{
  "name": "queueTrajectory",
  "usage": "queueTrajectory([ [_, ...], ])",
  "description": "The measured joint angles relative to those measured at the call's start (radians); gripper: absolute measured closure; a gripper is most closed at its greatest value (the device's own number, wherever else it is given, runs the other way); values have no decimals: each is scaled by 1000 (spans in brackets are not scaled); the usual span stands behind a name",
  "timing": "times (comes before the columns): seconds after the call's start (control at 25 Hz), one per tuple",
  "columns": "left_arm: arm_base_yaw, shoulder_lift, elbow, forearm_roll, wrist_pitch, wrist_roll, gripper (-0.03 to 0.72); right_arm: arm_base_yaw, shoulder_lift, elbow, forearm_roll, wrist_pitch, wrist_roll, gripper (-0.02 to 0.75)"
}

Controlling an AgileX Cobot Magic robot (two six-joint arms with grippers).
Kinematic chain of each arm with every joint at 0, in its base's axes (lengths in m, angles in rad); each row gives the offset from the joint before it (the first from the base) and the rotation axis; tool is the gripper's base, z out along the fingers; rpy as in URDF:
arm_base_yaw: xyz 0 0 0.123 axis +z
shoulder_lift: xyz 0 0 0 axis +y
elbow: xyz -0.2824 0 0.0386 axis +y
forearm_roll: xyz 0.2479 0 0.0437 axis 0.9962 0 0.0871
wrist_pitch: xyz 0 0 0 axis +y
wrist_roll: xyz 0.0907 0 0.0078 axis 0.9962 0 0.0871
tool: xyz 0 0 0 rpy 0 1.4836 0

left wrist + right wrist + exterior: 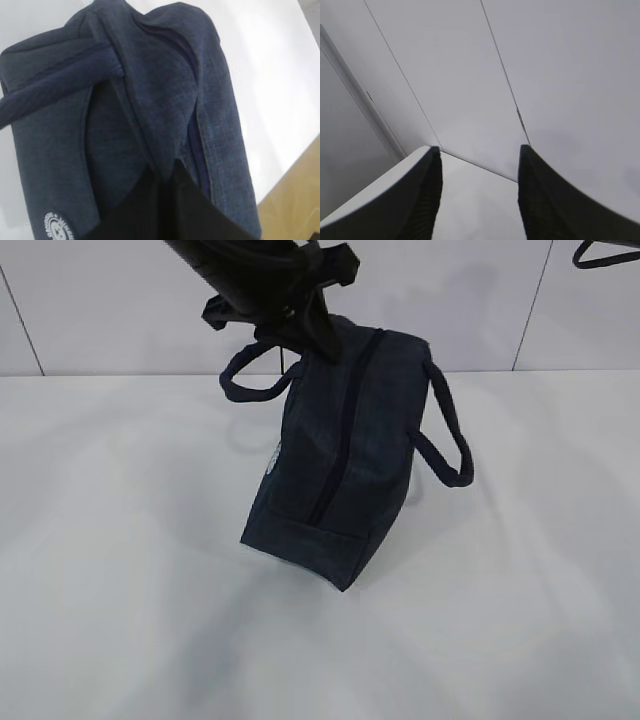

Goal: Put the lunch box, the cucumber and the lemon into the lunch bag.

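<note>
The dark navy lunch bag hangs tilted, its far end raised and its near bottom corner resting on the white table. My left gripper is shut on a fold of the bag's top fabric beside the zipper. In the left wrist view the black fingers pinch the bag from below. The zipper line looks closed. My right gripper stands open with nothing between its fingers, facing the wall. The lunch box, the cucumber and the lemon are out of view.
Two loop handles hang off the bag's sides. A round white logo shows on one side. A grey panelled wall stands behind the table. Wooden floor lies past the table's edge.
</note>
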Motion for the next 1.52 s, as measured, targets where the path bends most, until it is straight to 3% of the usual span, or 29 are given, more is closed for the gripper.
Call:
queueTrajectory([
  [0.32, 75, 75, -2, -27, -10, 0, 676, 0, 0, 0, -31, 38, 23, 363],
  [0.44, 93, 75, -3, -4, -2, 0, 591, 0, 0, 0, -41, 42, 37, 363],
  [0.64, 129, 75, -4, 59, 48, 0, 372, 0, 0, 0, -56, 45, 96, 363],
  [0.92, 173, -7, -4, 244, 79, 0, 316, 0, -10, -1, -110, 68, 182, 375],
  [1.12, 175, -147, -4, 366, 25, 0, 315, 0, -85, -71, -303, 63, 336, 468],
  [1.24, 175, -235, -4, 384, -12, 17, 315, 0, -148, -158, -452, 31, 487, 489],
  [1.4, 175, -346, -4, 387, -24, 68, 315, 0, -237, -293, -777, 31, 775, 502],
  [1.52, 175, -412, -6, 370, -8, 108, 315, 6, -309, -367, -1013, 96, 945, 585],
])
